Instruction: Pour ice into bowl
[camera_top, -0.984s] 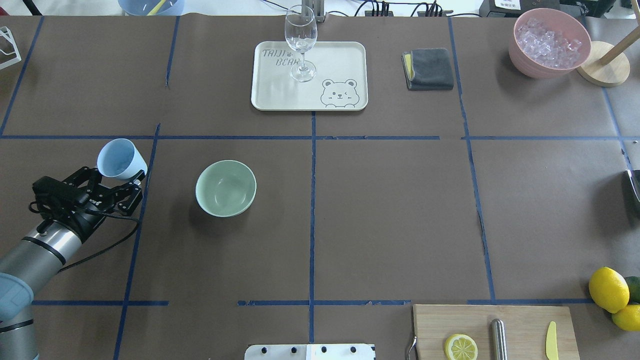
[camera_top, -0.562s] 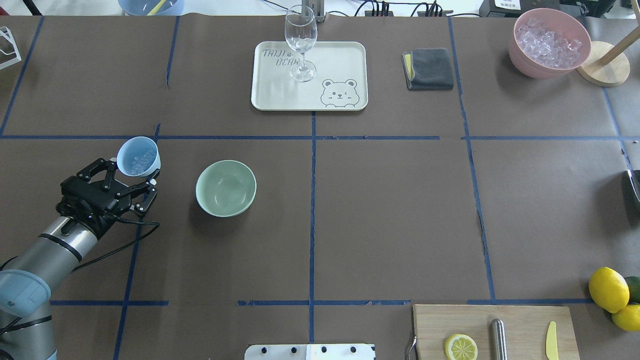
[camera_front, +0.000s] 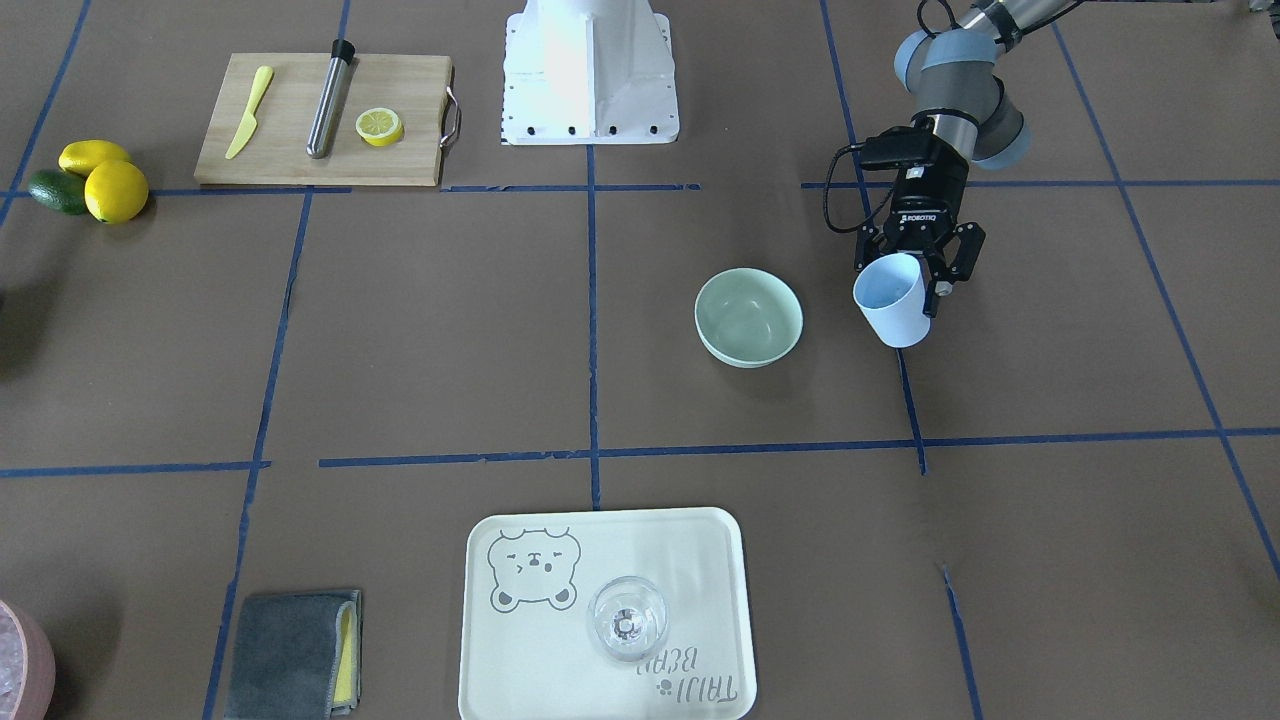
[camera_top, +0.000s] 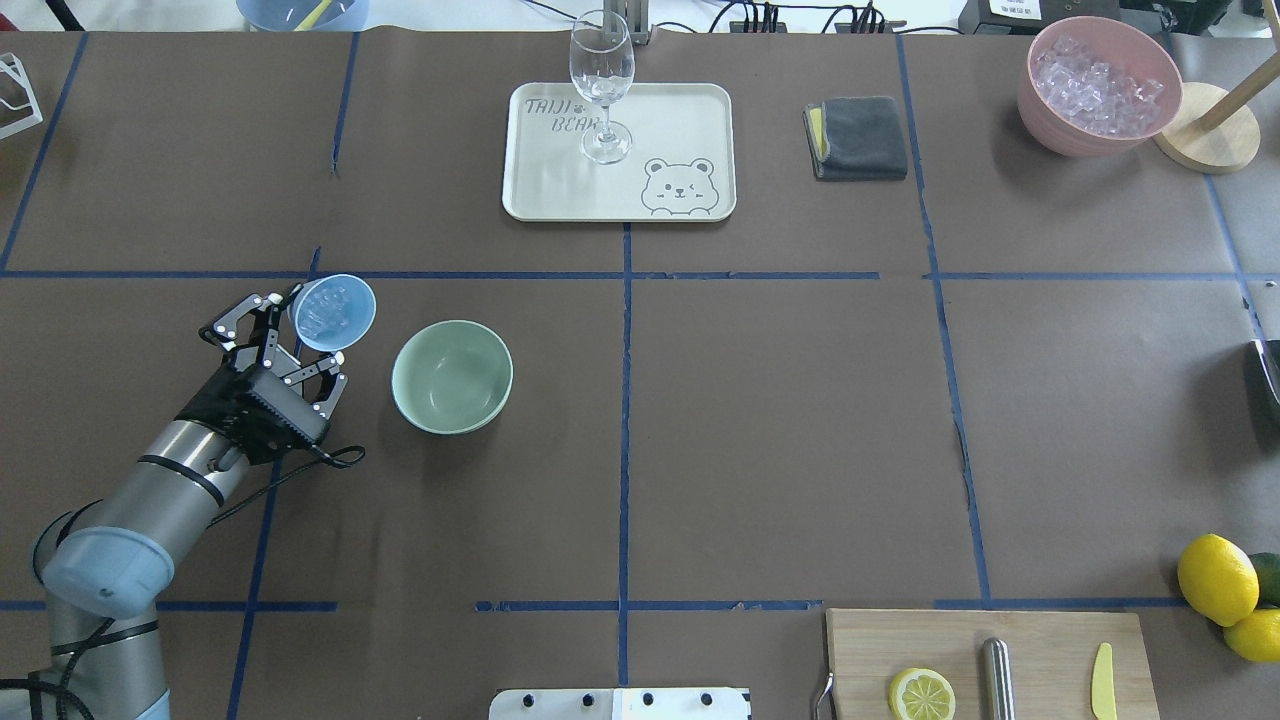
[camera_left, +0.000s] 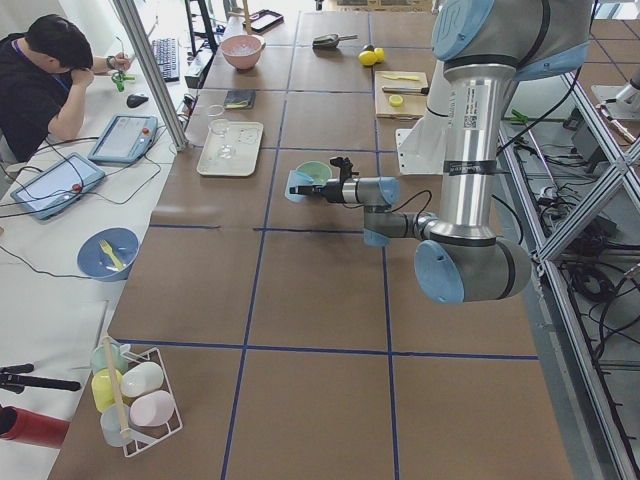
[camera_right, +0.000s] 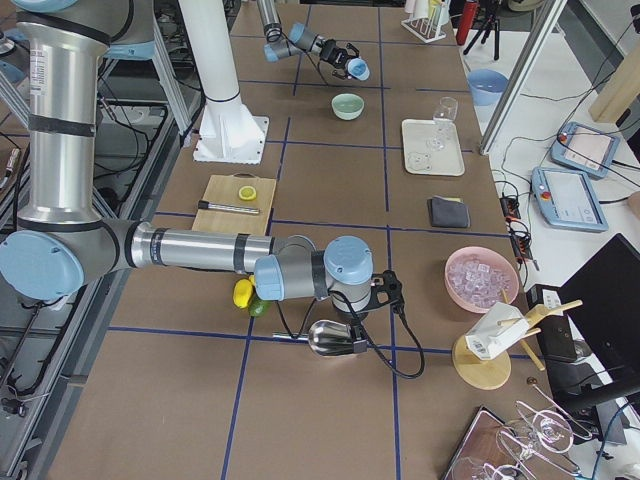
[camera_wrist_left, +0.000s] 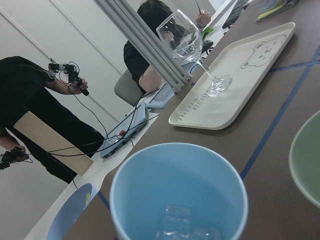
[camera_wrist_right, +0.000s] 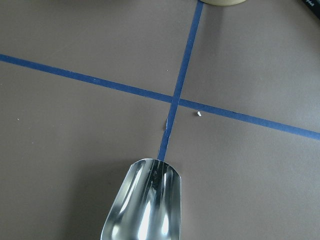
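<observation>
My left gripper (camera_top: 305, 335) is shut on a light-blue cup (camera_top: 333, 312), held above the table just left of the pale green bowl (camera_top: 452, 376). The cup leans a little toward the bowl but is still apart from it. Small clear ice (camera_wrist_left: 185, 227) cubes lie in the cup's bottom, also visible from overhead as ice (camera_top: 328, 315). The bowl (camera_front: 748, 316) is bare inside. In the front view the cup (camera_front: 893, 298) hangs under the left gripper (camera_front: 915, 283). A metal scoop (camera_wrist_right: 145, 200) shows at the bottom of the right wrist view; the right gripper's fingers are hidden, so I cannot tell its state.
A cream tray (camera_top: 690, 110) with a wine glass (camera_top: 602, 85) stands at the back centre. A grey cloth (camera_top: 858, 137) and a pink container (camera_top: 1098, 85) of ice are back right. A cutting board (camera_top: 1040, 650) and lemons (camera_top: 1217, 578) sit front right. A person (camera_left: 45, 80) sits beside the table.
The left arm has carried the cup to the right, closer to the bowl, and the wrist has turned so the cup's mouth now faces more upward toward the camera.
</observation>
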